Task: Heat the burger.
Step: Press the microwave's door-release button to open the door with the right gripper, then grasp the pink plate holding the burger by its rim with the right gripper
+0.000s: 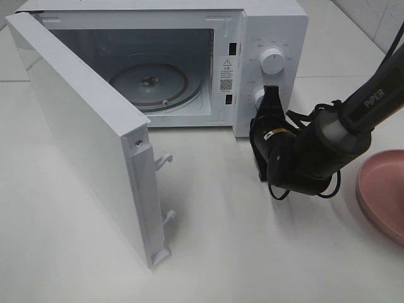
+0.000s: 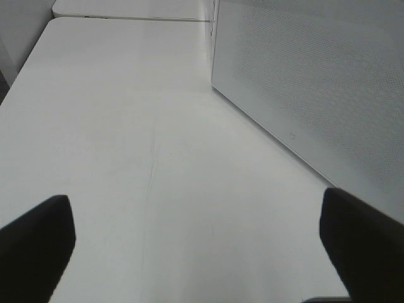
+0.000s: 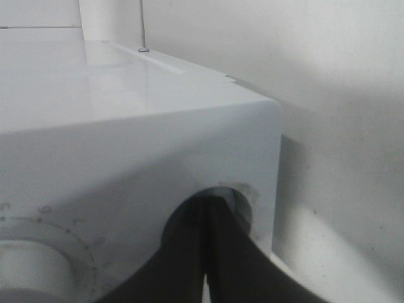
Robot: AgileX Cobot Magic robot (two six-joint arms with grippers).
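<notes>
Right gripper [image 1: 272, 95] is pinched fully shut with nothing between the fingers, tips at the lower knob [image 1: 257, 98] of the microwave [image 1: 278, 25]; we can't confirm contact. Left gripper [image 2: 199, 246] is spread wide and empty over the table [image 2: 126, 126], beside a dotted white panel, likely the outer face of the door [image 1: 76, 126]. The burger isn't in any view: the turntable [image 1: 148, 85] is bare, and so is the visible part of the pink plate [image 1: 382, 189] at the right edge. We judge dialing premature, since the door hangs open with nothing loaded. To turn it well we'd open around the knob, grip it and rotate on its axis. Room: the door takes the near-left, its latch hooks [image 1: 164, 159] stick out, the plate rim sits near the right arm, and open table is near-centre
</notes>
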